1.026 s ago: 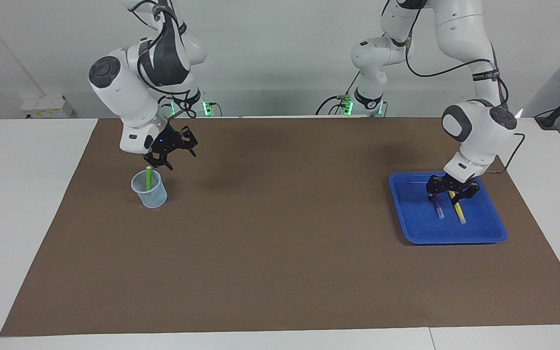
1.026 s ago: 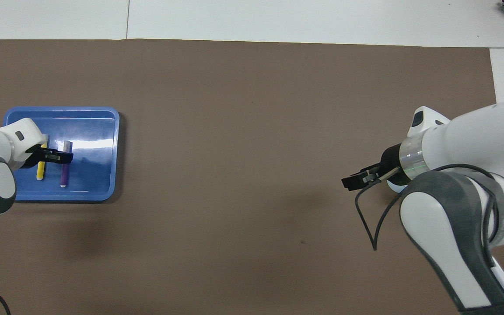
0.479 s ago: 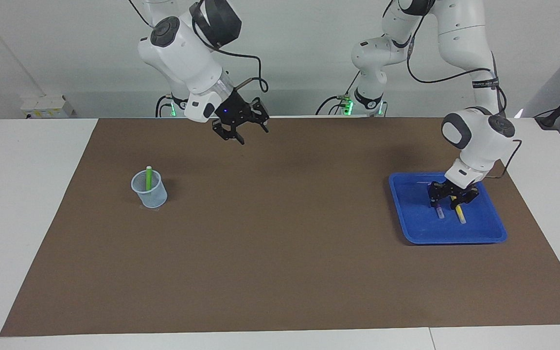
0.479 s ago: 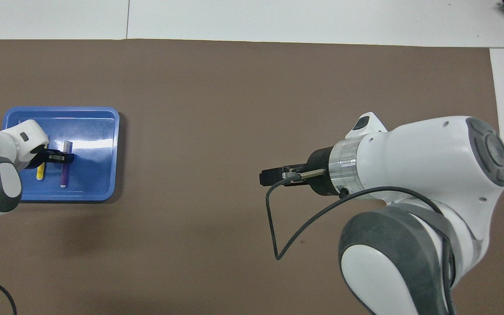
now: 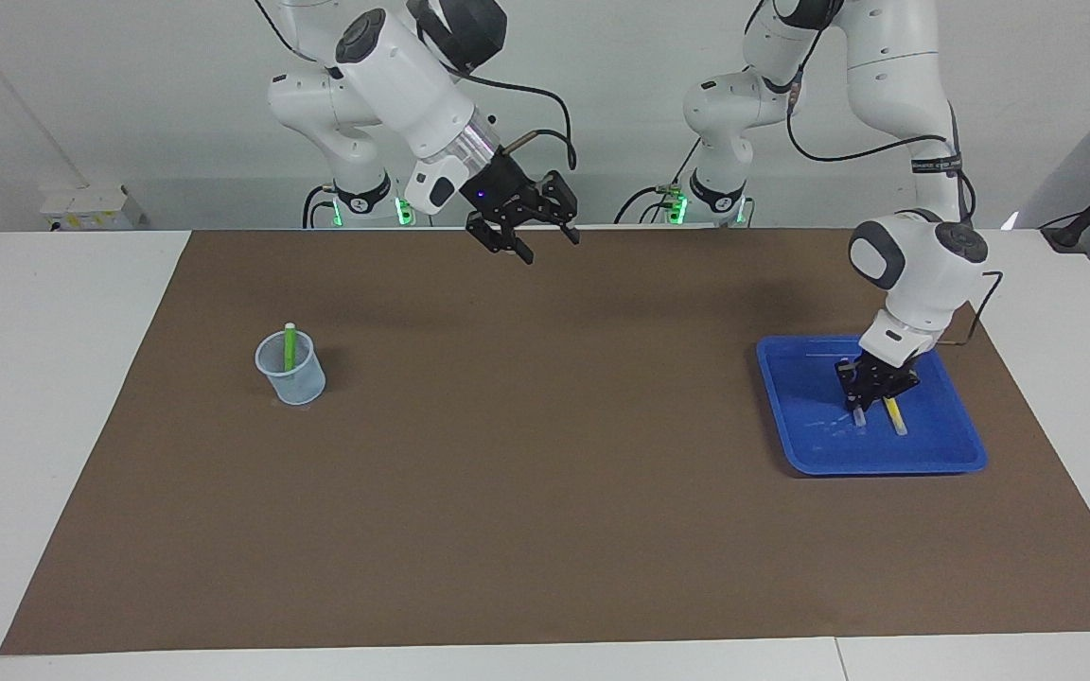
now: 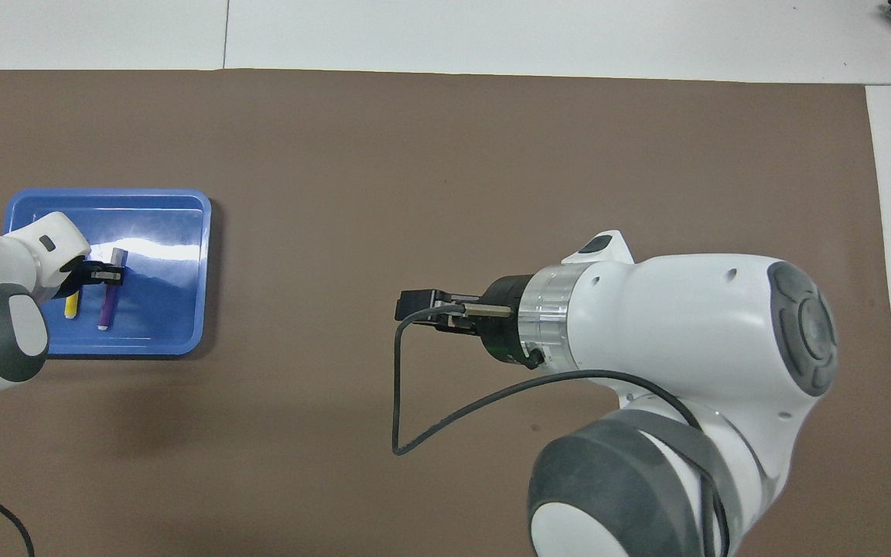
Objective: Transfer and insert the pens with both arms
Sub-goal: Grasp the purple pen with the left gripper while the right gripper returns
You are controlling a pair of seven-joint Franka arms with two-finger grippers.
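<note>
In the overhead view a blue tray (image 6: 175, 232) (image 5: 942, 452) sits at 9 o'clock on the brown mat (image 6: 445, 155) (image 5: 545, 473) that covers the white surface (image 5: 62, 378), at the left arm's end. The left tool (image 5: 871, 395) (image 6: 109, 274) is down inside the tray, its fingers drawn in narrow and clenched across the purple pen (image 6: 106, 309) (image 5: 857, 416), which lies on the tray floor slightly tilted, its pale end pointing to 12 o'clock in that view. The yellow pen (image 6: 71, 305) (image 5: 895, 414) lies just beside it at its 9 o'clock, untouched. The right tool (image 5: 528, 236) (image 6: 412, 304) hangs high over the middle of the mat, released, fingers spread wide and holding nothing. In the facing view a clear cup (image 5: 291, 374) stands at 9 o'clock on the mat, at the right arm's end, and the green pen (image 5: 289, 345) stands in it, nearly upright, its top above the rim.
</note>
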